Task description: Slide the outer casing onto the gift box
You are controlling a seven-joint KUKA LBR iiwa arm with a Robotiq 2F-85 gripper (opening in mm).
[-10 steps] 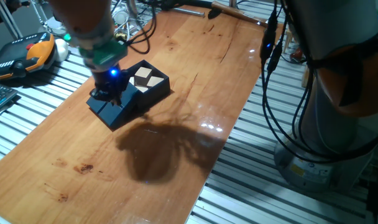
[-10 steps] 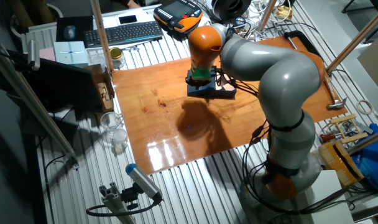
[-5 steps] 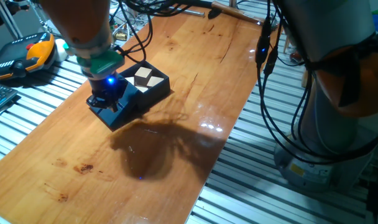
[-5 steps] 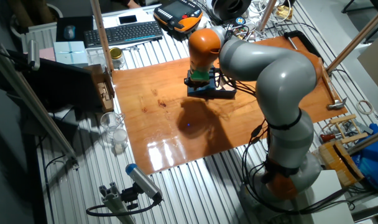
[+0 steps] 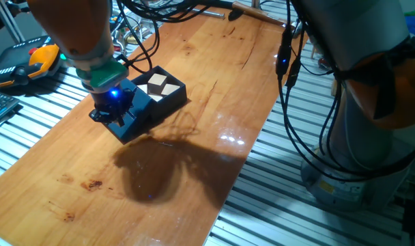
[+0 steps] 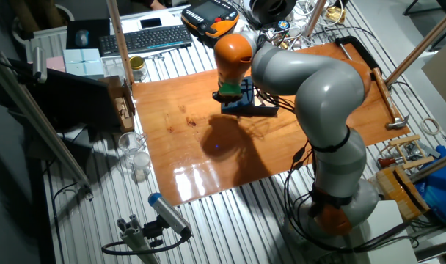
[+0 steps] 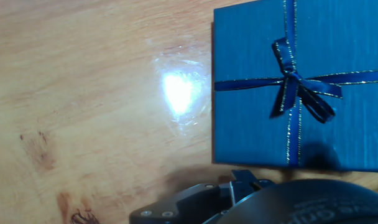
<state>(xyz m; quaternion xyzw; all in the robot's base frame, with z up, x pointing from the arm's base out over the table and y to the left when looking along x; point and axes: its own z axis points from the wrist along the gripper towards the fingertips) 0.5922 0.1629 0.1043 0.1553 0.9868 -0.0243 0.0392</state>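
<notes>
Wood first: a long, glossy, orange-brown plank table with dark knots and bright glare patches, lying on a ribbed grey metal bench. Grey, rounded arm segments with an orange joint arch over it and throw a broad shadow on the wood.

Dark navy square cardboard outer casing: fine ribbed paper texture, crossed by a thin blue ribbon with glinting edges, tied in a small bow on top. It leans tilted, one end on the wood, the other raised on the near rim of the dark navy low gift box, only partly covering it. The exposed end shows tan and white square pieces.

Black two-finger gripper, blue light glowing above it under a green collar, sits low at the casing's outer end. Jaws closed on nothing.
</notes>
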